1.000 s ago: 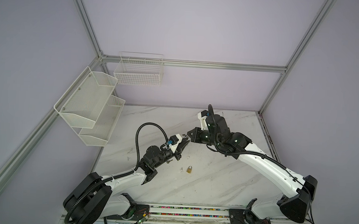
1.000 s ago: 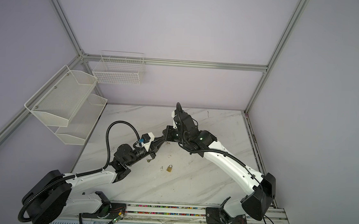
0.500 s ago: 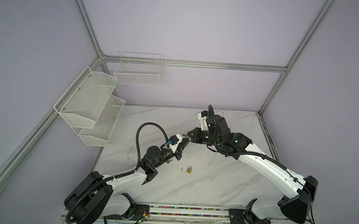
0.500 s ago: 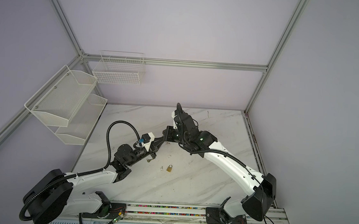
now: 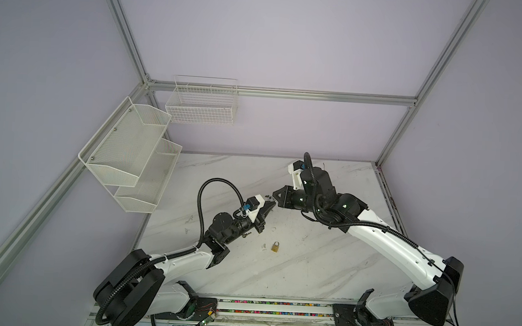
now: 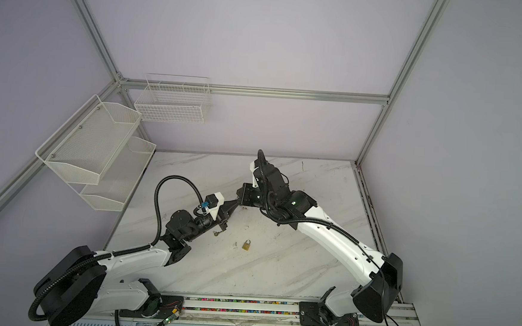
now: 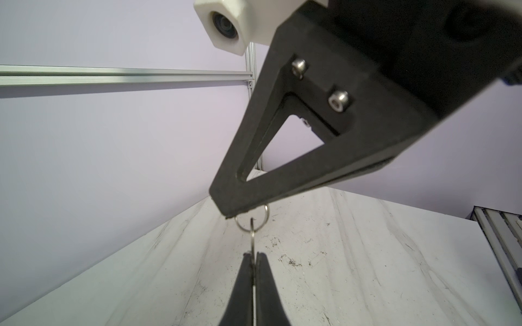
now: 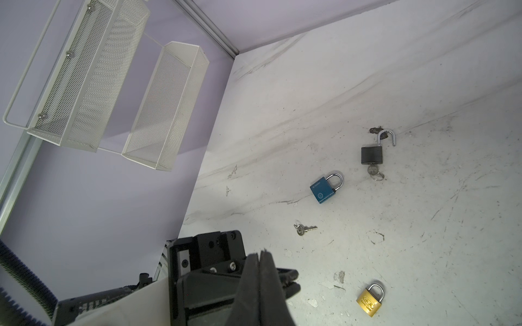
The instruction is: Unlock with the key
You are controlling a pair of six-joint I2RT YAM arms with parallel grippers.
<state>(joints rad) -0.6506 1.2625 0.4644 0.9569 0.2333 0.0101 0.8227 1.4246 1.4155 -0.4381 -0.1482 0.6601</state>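
A robotics lab cell (bare lilac walls (image 5: pixel 260 45)): aluminium frame (image 5: pixel 319 95), marble-look table (image 5: pixel 324 267), white wire shelves (image 5: pixel 124 149).

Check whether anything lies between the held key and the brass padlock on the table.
Nothing visible does. The left claw pinches the key in mid-air, with the right claw on its key ring. The brass padlock lies on bare table below them, with no arm or other object over it.

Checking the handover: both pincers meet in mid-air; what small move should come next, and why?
Probably open the right pincer: it pinches the small silver key ring, while the left pincer is shut on the flat silver key on that ring, so the left can carry it off.
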